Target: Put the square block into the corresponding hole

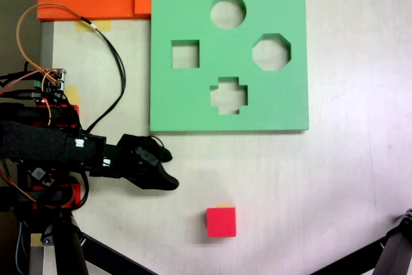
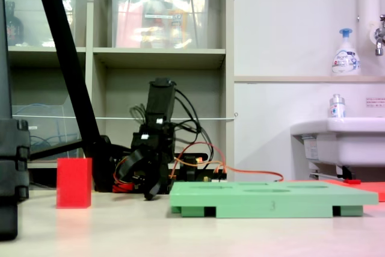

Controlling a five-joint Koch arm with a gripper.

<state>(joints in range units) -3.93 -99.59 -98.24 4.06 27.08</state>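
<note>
The square block (image 1: 221, 222), a small bright red cube, sits flat on the pale table at lower centre of a fixed view, well apart from the green foam board (image 1: 193, 101); in the low fixed view it stands upright at far left (image 2: 74, 182). The square hole (image 1: 185, 54) pierces the board's left part, empty, at upper centre.
</note>
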